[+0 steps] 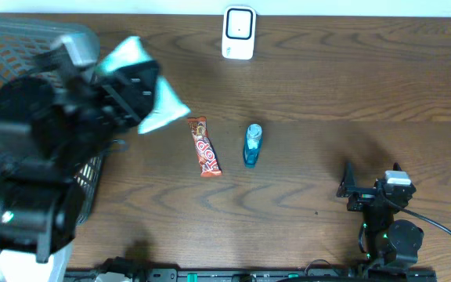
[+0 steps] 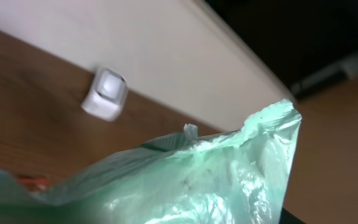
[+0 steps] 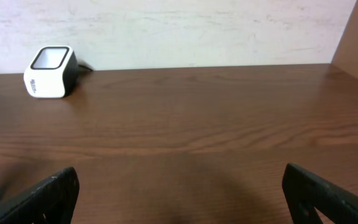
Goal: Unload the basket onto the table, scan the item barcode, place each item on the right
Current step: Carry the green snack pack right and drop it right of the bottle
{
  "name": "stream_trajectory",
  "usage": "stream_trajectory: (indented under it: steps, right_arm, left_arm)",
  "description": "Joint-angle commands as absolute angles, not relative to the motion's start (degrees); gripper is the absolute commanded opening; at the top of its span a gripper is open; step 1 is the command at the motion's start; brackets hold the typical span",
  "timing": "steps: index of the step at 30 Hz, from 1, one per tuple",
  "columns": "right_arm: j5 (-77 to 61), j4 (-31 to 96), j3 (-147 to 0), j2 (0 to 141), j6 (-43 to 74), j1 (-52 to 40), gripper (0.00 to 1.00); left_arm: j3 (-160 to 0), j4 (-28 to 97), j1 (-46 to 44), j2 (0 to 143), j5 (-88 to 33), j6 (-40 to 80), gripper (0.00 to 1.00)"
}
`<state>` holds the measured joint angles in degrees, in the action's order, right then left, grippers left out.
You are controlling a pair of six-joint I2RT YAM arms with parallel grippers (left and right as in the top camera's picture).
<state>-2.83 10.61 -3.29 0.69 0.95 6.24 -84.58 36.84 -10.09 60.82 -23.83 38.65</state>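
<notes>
Left gripper: clamped on a pale green plastic packet, raised above the table's left part.
Packet: blurred overhead; in the left wrist view its crinkled top edge fills the lower frame. No barcode can be made out.
Scanner: white, at the far table edge, well apart from the packet.
Basket: grey plastic, at the left edge, partly under the arm.
Middle of table: candy bar and blue bottle lie near each other, apart.
Right gripper: jaws wide, nothing between them, near the front right edge.
Open room: bare wood between packet and scanner, and across the right half.
</notes>
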Motion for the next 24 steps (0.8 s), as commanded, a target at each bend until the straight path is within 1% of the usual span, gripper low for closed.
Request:
stream_trajectory:
  steps: [1,8,11,17,21,23,24]
  right_arm:
    - [-2.94,10.61,-3.11,0.38,0.32,5.78,0.99]
    - [-2.94,10.63,-3.11,0.38,0.32,5.78,0.99]
    - [-2.94,10.63,-3.11,0.38,0.32,5.78,0.99]
    - [-2.94,10.63,-3.11,0.38,0.32,5.78,0.99]
    - [-2.94,10.61,-3.11,0.38,0.32,5.78,0.99]
    - [-2.94,10.61,-3.11,0.38,0.32,5.78,0.99]
    - [-2.94,10.63,-3.11,0.38,0.32,5.78,0.99]
  left_arm:
    - [-85.10,35.81,-17.65,64.69,-19.33,38.83,0.50]
    - [-85.10,34.13,-32.18,76.73,-11.62,38.61,0.50]
    - [-85.10,33.63,-36.18,81.91,-9.13,38.13,0.50]
    - [-85.10,29.41,-42.74,93.45,-9.19,36.84,0.50]
    - [-85.10,25.04,-47.18,99.83,-9.37,33.89,0.50]
    - [-85.10,23.40,-48.93,101.78,-9.32,31.03,0.50]
    - [-85.10,22.46,-50.57,103.50,-8.97,27.73,0.50]
